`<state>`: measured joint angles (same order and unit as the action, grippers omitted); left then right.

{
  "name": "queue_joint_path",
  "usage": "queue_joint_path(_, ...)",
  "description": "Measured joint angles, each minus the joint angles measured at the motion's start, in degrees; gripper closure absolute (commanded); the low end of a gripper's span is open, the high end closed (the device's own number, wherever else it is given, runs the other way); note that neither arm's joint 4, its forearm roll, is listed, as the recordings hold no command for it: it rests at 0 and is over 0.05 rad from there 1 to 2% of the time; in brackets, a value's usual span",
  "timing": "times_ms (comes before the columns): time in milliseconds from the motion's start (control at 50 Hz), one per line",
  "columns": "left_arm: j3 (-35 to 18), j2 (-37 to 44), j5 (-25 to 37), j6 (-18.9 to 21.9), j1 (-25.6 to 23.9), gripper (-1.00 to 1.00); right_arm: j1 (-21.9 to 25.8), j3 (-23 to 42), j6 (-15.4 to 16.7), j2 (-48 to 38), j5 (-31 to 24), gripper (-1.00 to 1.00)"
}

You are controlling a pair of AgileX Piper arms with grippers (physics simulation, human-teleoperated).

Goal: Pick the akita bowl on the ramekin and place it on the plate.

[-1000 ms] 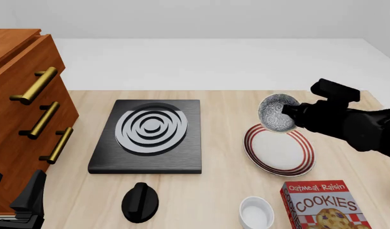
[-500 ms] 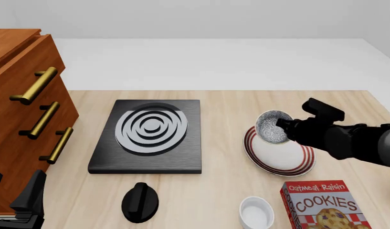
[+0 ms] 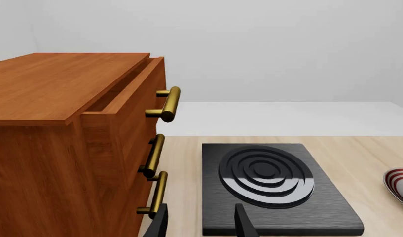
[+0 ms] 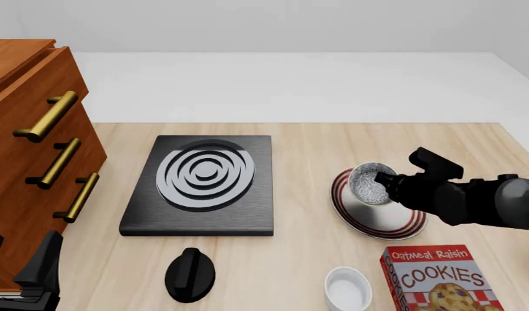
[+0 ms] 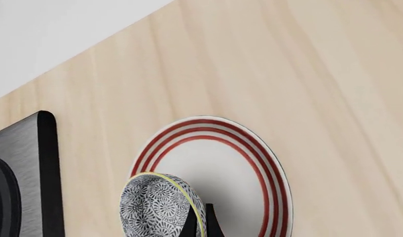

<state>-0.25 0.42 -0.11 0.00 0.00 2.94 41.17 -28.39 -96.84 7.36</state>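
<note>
Akita bowl (image 4: 370, 183) is off the ramekin (image 4: 347, 289) and in the grip of the right pincer (image 4: 387, 181), which is closed on the bowl's rim; in the right wrist view the thin fingers (image 5: 191, 223) pinch the wall of the tilted bowl (image 5: 162, 206). The bowl hangs over the plate (image 4: 401, 220), above the part of the plate nearest the stove (image 4: 202, 183), tipped so its speckled inside faces the front camera. Whether its underside already touches the plate cannot be told from these views.

So the pick looks finished and the carry nearly so. What is left, by my judgement, is to bring the bowl level, set it down within the red rings, part the fingers and draw the arm clear. The tilt is the thing to mind: released as it hangs, the bowl might roll or settle on its side.

The ramekin stands bare near the surface's near edge, just beside the cookie box (image 4: 442, 278). The left pincer (image 3: 200, 224) idles by the drawer cabinet (image 3: 69, 143) at the surface's left edge, its fingers apart and holding nothing.
</note>
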Motion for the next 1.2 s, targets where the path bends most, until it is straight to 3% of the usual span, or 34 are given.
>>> queue_joint_path(1180,0.0,0.0,0.0,0.0,0.0,-1.0,-1.4,-1.7,-2.1,-4.0,5.0,1.0)
queue_joint_path(1200,0.0,0.0,0.0,0.0,0.0,-1.0,-1.4,-1.7,-2.1,-4.0,5.0,-1.0)
